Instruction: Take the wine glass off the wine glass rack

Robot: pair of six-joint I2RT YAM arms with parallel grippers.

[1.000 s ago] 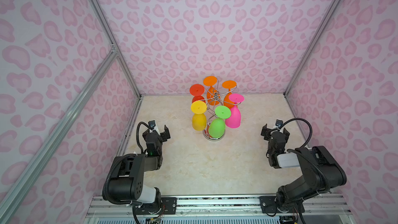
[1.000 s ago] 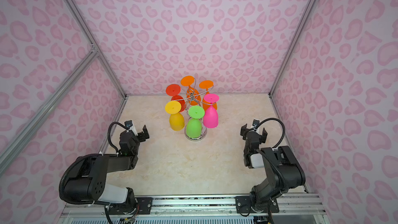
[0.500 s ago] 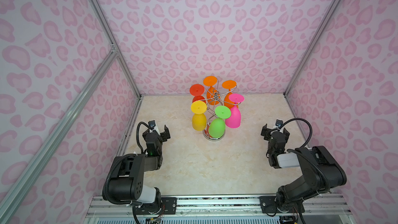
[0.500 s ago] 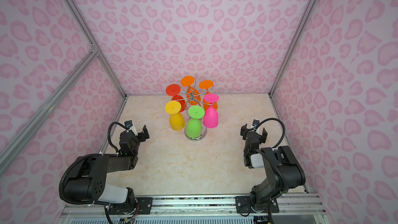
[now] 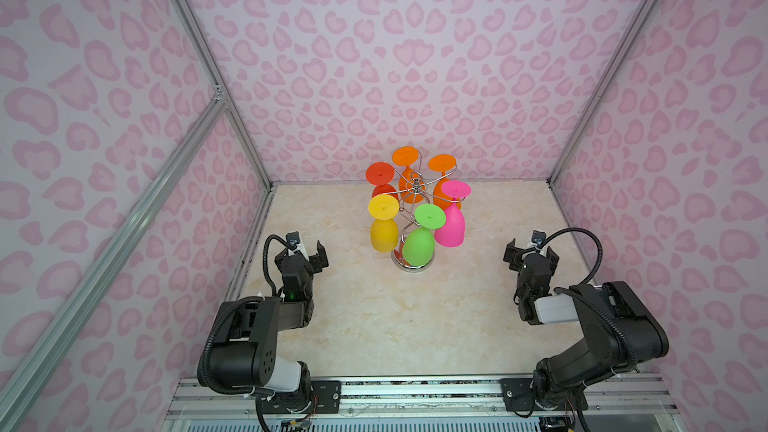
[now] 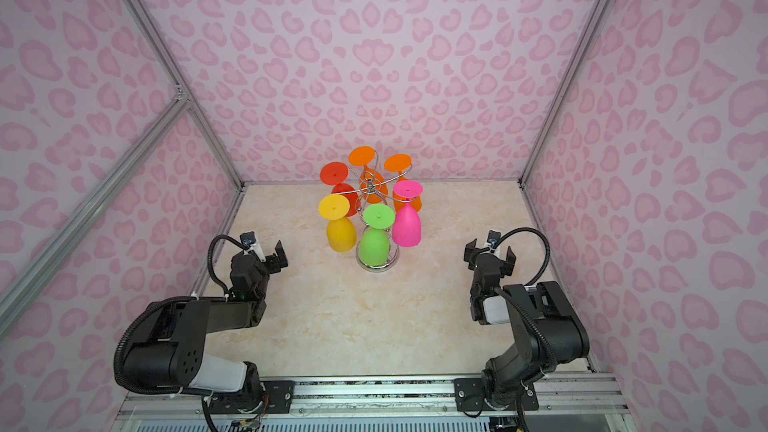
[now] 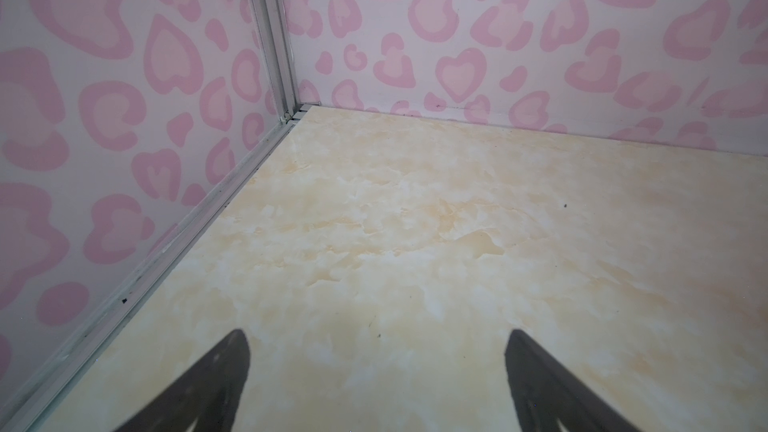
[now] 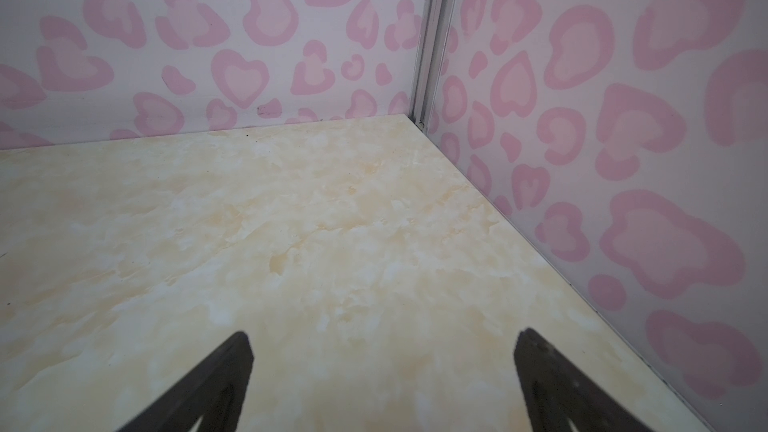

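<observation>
Both pincers stand wide open and hold nothing: the left pincer (image 5: 302, 253) and the right pincer (image 5: 530, 254) hover low over the counter (image 5: 374, 317), well apart from the wine glass rack (image 5: 414, 179), which stands mid-counter toward the back wall. Its six arms are all filled, each with a glass hung bowl-down by its foot: the green glass (image 5: 419, 245), pink glass (image 5: 449, 228) and yellow glass (image 5: 383, 234) are nearest, with the red glass (image 5: 379, 173) and two orange glasses (image 5: 405, 156) behind. The glasses crowd together, so a pincer reaching for one could likely knock a neighbour. Lifting before sliding the foot outward along its arm might drag or tip the rack.
</observation>
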